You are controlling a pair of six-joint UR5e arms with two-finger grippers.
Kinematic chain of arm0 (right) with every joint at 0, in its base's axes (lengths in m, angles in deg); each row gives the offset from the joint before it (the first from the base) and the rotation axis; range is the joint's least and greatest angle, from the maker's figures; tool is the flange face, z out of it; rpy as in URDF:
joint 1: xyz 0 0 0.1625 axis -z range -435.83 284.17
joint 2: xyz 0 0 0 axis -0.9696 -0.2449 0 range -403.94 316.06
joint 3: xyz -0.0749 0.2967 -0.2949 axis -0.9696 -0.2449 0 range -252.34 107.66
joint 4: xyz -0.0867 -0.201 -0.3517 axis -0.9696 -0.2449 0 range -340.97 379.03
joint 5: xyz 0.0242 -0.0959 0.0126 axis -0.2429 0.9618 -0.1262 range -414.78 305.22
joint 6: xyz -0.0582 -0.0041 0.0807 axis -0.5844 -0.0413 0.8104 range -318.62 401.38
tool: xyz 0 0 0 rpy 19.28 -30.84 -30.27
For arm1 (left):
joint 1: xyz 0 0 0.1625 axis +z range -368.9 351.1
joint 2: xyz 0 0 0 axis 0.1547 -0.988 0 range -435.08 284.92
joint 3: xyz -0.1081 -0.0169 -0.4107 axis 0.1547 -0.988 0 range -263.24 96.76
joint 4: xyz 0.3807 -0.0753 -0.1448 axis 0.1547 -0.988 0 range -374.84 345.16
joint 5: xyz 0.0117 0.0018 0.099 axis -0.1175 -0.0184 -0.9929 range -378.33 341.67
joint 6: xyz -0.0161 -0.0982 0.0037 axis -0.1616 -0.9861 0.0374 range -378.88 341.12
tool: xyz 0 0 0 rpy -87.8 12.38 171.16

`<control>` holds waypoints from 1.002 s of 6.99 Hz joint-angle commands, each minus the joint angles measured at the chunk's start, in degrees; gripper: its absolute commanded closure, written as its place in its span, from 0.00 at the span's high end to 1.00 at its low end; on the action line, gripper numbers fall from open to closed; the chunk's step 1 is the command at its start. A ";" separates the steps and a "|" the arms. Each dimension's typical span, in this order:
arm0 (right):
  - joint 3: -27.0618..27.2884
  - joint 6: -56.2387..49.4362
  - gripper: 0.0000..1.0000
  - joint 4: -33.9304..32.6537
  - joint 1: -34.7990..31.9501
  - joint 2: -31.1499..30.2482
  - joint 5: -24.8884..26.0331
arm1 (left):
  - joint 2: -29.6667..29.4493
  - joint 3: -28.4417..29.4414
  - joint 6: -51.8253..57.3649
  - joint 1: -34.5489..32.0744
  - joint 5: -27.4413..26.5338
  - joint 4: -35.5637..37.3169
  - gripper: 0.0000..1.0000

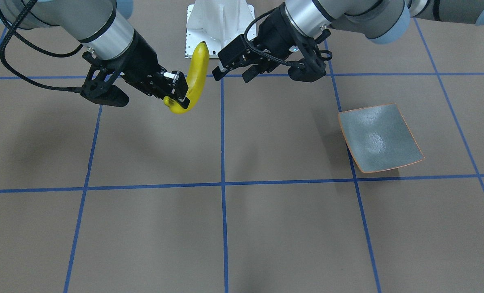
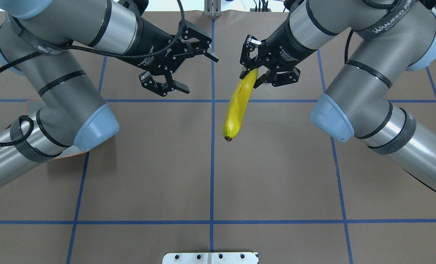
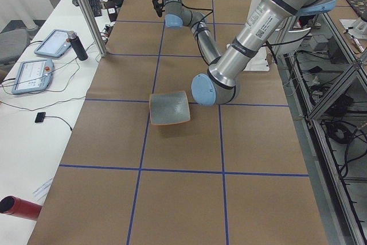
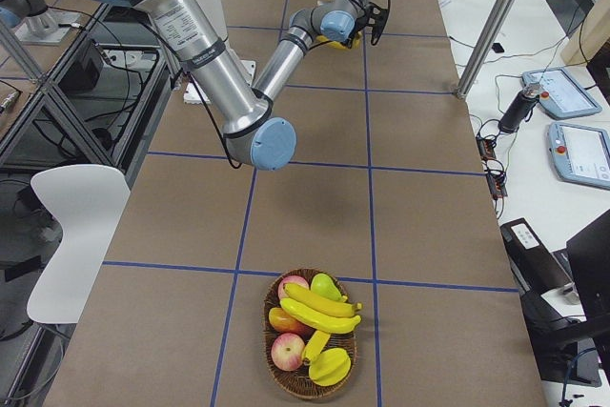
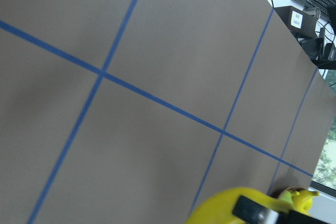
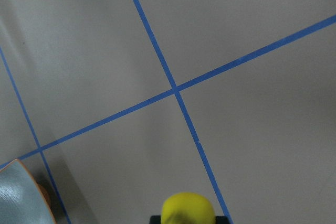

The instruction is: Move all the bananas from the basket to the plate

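Observation:
My right gripper (image 2: 252, 71) is shut on one end of a yellow banana (image 2: 237, 106) and holds it in the air over the table's middle, near the robot's base. The same banana (image 1: 197, 77) hangs from the right gripper (image 1: 176, 87) in the front-facing view. My left gripper (image 2: 199, 73) stands open and empty, a short gap away, facing the banana. The grey-blue plate (image 1: 380, 138) with an orange rim lies empty on my left side. The basket (image 4: 276, 369), far off at my right end, holds more bananas (image 4: 319, 310).
The basket also holds apples (image 4: 288, 351) and other fruit. Blue tape lines cross the brown table. The white robot base (image 1: 219, 28) stands behind the grippers. Side tables with tablets (image 4: 579, 152) and cables flank the table.

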State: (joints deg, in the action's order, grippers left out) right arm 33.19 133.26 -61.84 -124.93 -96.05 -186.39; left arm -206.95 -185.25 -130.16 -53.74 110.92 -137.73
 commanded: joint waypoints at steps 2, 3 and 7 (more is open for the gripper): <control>0.21 4.71 0.00 5.90 -0.65 -0.01 -0.49 | -0.58 0.23 -0.34 4.49 -4.36 -1.56 1.00; 0.29 4.72 0.00 5.99 -0.65 -0.09 -0.58 | -0.67 0.31 -0.25 4.59 -4.36 -1.56 1.00; 1.79 4.89 0.00 5.99 -0.65 -0.54 -1.02 | -0.76 1.10 -0.16 5.90 -4.45 -1.91 0.95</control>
State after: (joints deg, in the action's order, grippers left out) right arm 34.73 138.08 -55.90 -125.57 -96.55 -187.25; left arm -207.65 -184.29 -130.35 -48.34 106.54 -139.62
